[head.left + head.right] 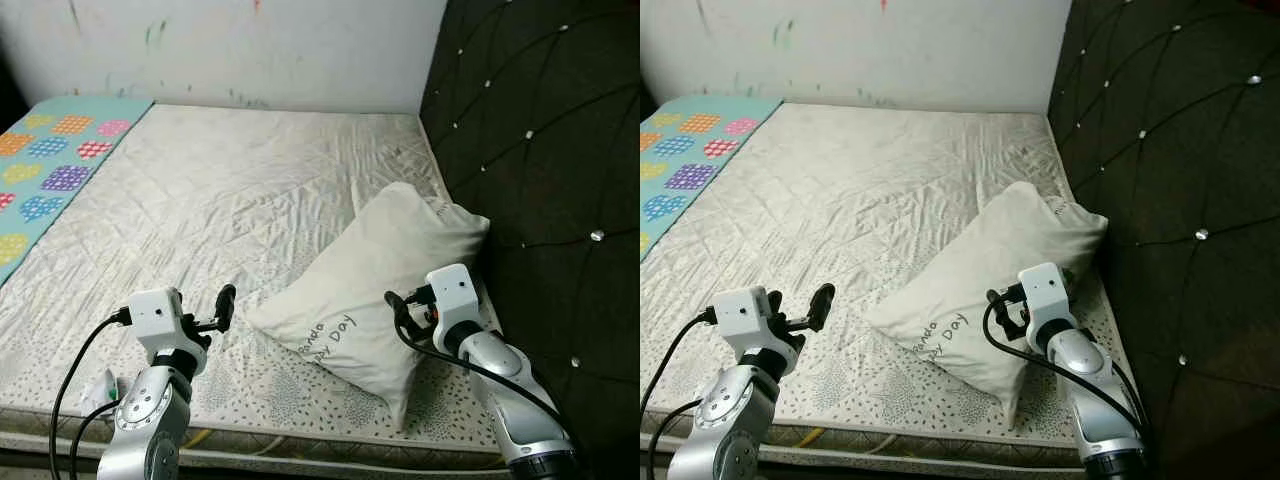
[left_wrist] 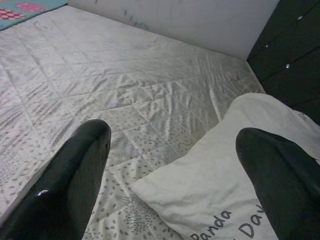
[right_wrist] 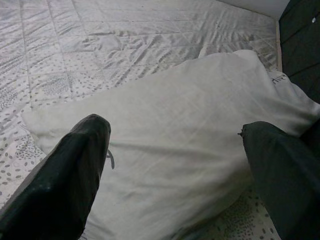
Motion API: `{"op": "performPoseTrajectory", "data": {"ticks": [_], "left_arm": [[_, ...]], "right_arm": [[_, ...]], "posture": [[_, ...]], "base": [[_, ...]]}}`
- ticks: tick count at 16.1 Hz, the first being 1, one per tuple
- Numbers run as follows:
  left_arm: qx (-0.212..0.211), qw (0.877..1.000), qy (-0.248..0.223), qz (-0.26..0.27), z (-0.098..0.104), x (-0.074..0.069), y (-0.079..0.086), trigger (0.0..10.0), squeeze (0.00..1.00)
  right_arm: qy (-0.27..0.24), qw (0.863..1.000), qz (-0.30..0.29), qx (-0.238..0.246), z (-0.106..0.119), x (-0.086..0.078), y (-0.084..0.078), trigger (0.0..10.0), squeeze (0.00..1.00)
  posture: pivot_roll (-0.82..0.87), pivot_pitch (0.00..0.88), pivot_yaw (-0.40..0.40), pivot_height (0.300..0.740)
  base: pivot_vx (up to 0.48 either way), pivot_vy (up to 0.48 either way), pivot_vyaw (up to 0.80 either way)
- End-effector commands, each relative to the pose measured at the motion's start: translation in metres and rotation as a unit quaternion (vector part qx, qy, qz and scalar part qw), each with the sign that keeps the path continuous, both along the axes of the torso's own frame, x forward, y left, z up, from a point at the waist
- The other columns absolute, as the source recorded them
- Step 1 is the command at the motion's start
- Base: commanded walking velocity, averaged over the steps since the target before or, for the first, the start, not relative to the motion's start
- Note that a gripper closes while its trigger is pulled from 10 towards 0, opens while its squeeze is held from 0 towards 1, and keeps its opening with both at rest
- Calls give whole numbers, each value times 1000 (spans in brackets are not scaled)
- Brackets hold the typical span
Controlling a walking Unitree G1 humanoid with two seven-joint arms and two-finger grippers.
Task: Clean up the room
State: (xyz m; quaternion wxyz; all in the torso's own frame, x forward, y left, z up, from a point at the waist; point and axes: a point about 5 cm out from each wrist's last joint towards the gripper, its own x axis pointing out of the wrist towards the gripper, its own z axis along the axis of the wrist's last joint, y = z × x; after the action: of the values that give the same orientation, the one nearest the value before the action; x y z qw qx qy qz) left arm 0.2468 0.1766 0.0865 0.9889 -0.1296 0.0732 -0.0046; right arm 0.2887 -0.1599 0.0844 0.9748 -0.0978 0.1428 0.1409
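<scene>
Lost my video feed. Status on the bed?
Left gripper open, beside pillow corner. Right gripper open over pillow. Pillow lies askew by headboard, nothing gripped.

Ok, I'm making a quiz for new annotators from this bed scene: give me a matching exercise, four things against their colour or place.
Things:
1. pillow
2. headboard
3. blanket
4. left gripper

Descriptions:
A. black, tufted, on the robot's right
B. teal with coloured hearts, far left of the bed
C. cream, printed "Panda Day"
D. fingers open, just left of the pillow's corner

Pairs: 1-C, 2-A, 3-B, 4-D
</scene>
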Motion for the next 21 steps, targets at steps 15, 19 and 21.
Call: {"op": "performPoseTrajectory", "data": {"ticks": [15, 19, 21], "left_arm": [[7, 1000, -13, 7, 8, -4, 5, 10000, 0], [2, 1000, -10, 12, 7, -4, 5, 10000, 0], [0, 1000, -12, 9, 7, -4, 5, 10000, 0]], "right_arm": [[-36, 997, -15, 63, 13, -9, 7, 10000, 0], [-46, 997, -24, 64, 17, -5, 3, 10000, 0], [-47, 997, -25, 63, 17, -4, 2, 10000, 0]], "posture": [[-184, 40, 11, 740], [-184, 29, 12, 740], [-185, 28, 9, 740]], "base": [[0, 0, 0], [0, 0, 0], [0, 240, 0]]}}
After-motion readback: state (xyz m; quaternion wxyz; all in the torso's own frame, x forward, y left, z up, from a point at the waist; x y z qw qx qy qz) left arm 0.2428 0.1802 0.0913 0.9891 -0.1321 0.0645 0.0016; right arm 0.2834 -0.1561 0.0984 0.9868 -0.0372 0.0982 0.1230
